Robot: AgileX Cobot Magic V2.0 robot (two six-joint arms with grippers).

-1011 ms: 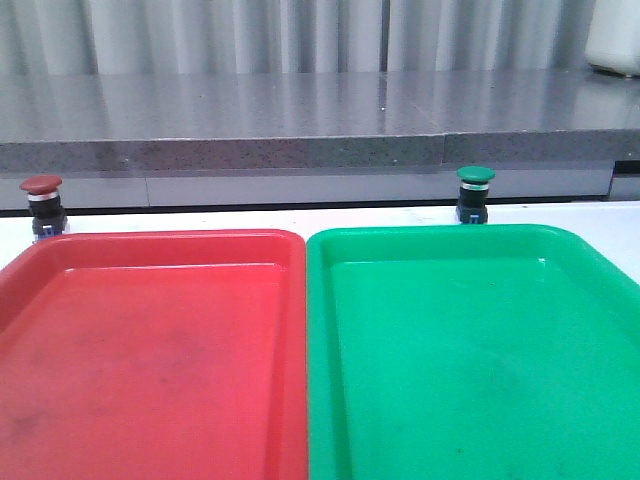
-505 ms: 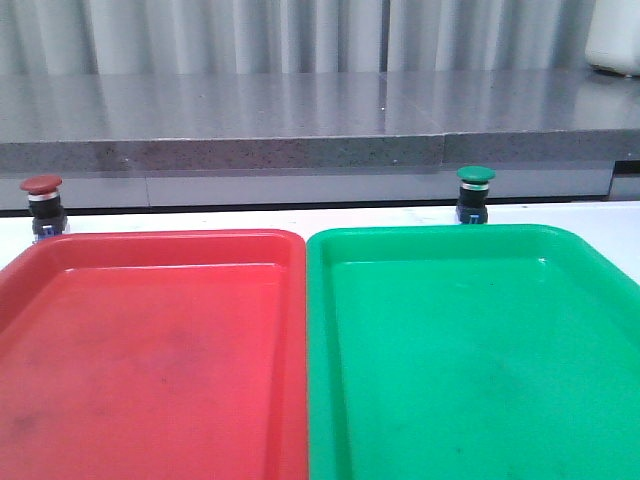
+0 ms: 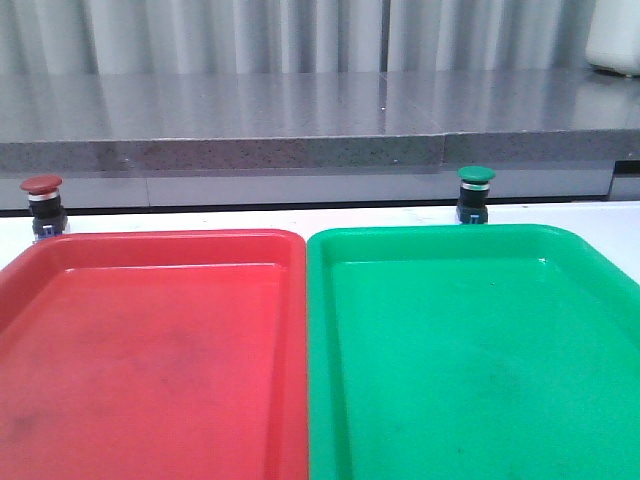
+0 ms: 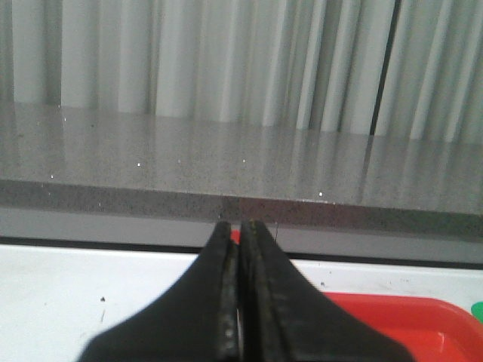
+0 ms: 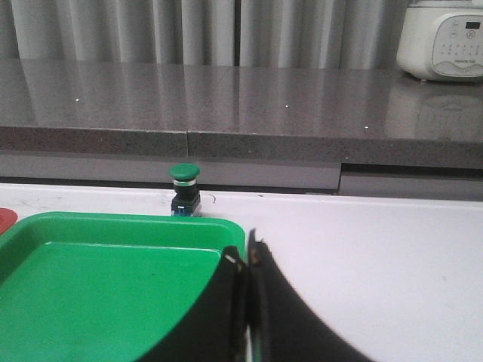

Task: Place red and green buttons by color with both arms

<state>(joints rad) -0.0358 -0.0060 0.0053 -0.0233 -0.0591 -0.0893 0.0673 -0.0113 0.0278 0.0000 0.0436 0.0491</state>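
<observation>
The red button [image 3: 42, 205] stands upright on the white table behind the far left corner of the red tray [image 3: 150, 350]. The green button [image 3: 475, 192] stands upright behind the far edge of the green tray [image 3: 470, 350]. Neither gripper shows in the front view. My left gripper [image 4: 239, 225] is shut and empty, low over the table beside the red tray [image 4: 392, 317]; a sliver of red shows just beyond its tips. My right gripper [image 5: 244, 247] is shut and empty at the green tray's [image 5: 98, 286] far right corner, with the green button [image 5: 184, 188] well ahead of it.
A grey stone ledge [image 3: 300, 120] runs along the back of the table, close behind both buttons. A white appliance [image 5: 445, 38] stands on it at the far right. The two trays lie side by side and touch.
</observation>
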